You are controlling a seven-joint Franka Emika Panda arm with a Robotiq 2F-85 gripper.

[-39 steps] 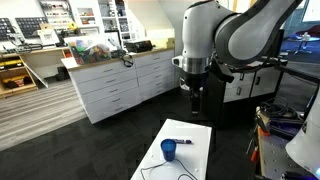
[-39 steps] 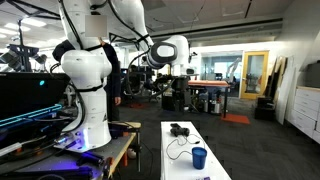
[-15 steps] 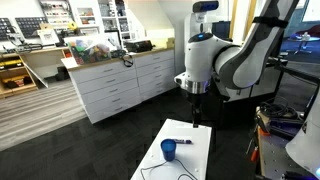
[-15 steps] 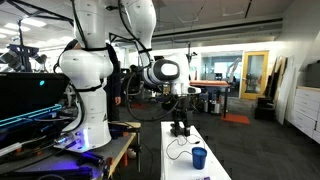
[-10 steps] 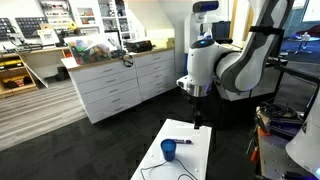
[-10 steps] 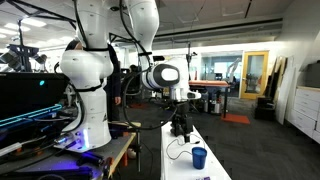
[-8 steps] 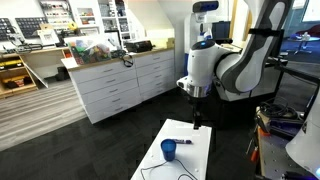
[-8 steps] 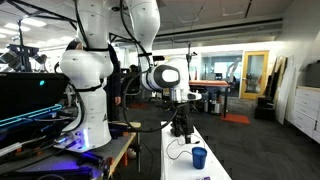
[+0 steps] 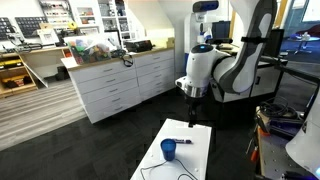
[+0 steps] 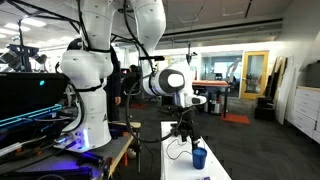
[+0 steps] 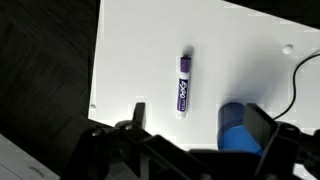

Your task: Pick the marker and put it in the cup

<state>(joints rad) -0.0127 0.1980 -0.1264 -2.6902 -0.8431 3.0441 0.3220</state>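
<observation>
A white marker with a purple cap lies flat on the white table in the wrist view. A blue cup stands just right of it, partly hidden by my right finger. My gripper is open and empty, above the table, with its jaws spread either side of the marker's near end and the cup. In the first exterior view the gripper hangs above the table's far end, and the cup stands nearer the camera. The marker is a small dark streak.
A black cable curls on the table at the right, and also shows in an exterior view. The table is narrow, with dark floor all round. White drawer cabinets stand beyond. My base stands beside the table.
The arm has come down steadily from high above towards the far end of the table. The gripper stays open. The marker and cup have not moved.
</observation>
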